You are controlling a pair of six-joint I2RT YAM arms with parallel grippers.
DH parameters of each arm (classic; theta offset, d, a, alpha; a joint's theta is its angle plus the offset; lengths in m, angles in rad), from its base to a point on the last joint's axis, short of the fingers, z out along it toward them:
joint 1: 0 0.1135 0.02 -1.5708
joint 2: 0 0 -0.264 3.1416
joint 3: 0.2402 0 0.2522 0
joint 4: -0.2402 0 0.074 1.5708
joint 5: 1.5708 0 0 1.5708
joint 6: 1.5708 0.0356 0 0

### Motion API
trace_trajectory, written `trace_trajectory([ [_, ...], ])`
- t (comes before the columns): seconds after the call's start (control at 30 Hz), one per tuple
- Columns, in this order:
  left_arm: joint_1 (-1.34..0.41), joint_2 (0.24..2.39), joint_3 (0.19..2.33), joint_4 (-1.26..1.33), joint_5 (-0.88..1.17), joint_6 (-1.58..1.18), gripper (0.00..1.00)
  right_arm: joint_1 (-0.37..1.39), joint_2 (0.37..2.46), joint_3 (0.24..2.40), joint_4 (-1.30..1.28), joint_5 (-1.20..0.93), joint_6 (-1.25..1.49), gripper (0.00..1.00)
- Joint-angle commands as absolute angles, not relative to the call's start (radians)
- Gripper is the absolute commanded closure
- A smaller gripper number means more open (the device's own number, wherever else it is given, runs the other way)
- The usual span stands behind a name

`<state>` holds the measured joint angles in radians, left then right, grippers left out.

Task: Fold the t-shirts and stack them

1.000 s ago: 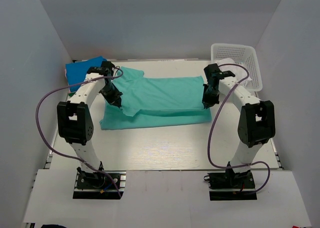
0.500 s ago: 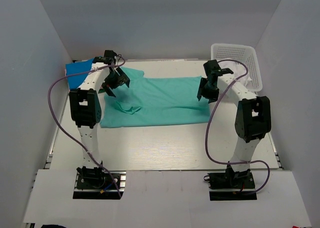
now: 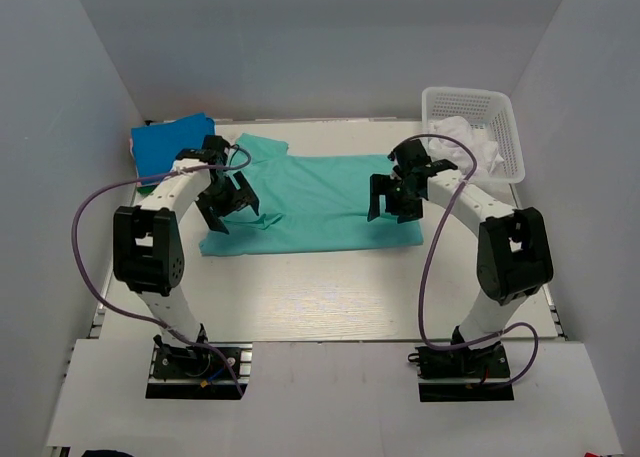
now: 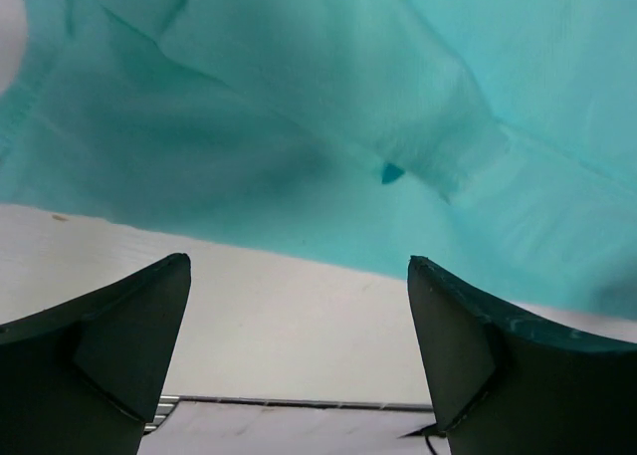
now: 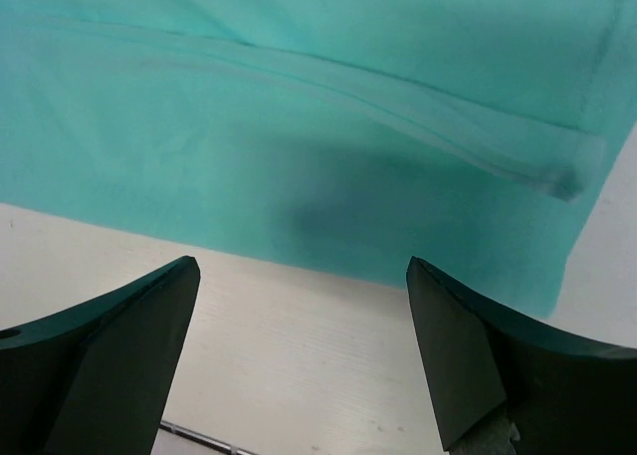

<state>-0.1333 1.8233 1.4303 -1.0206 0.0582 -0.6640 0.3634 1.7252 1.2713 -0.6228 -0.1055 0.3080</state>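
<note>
Left hand (image 3: 226, 201) spread wide, empty, over the left end of the teal t-shirt (image 3: 320, 192); right hand (image 3: 392, 197) likewise over its right end. Laid flat across the counter (image 3: 330, 287) middle; blue t-shirt (image 3: 165, 142) at far left.

A bench (image 3: 320, 297) carries 1 spread t-shirt (image 3: 320, 192), lying across its far half and running from left to right. Behind that shirt's left end, in the far left corner, lies the corner t-shirt (image 3: 165, 142). In the far right corner stands a basket (image 3: 470, 99) with more cloth (image 3: 465, 137) inside it. The left pincer (image 3: 225, 202) hangs over the front edge of the spread t-shirt at its left end. The right pincer (image 3: 395, 199) hangs over the same edge at its right end. The 2 pincers are well apart.
</note>
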Motion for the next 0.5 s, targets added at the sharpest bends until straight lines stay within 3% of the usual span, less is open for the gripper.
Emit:
trace_trajectory([
  [0.0,-0.161,1.746,1.345,-0.879,0.194,-0.623,0.0,0.357,1.744,1.273,-0.548,-0.135,0.288,0.1],
  [0.23,-0.216,1.794,1.229,-0.577,0.366,-0.58,0.0,0.354,1.812,1.269,-0.514,-0.129,0.279,0.1],
  [0.47,-0.249,1.908,1.35,-0.626,0.224,-0.571,0.0,0.354,1.812,1.241,-0.505,-0.111,0.29,0.1],
])
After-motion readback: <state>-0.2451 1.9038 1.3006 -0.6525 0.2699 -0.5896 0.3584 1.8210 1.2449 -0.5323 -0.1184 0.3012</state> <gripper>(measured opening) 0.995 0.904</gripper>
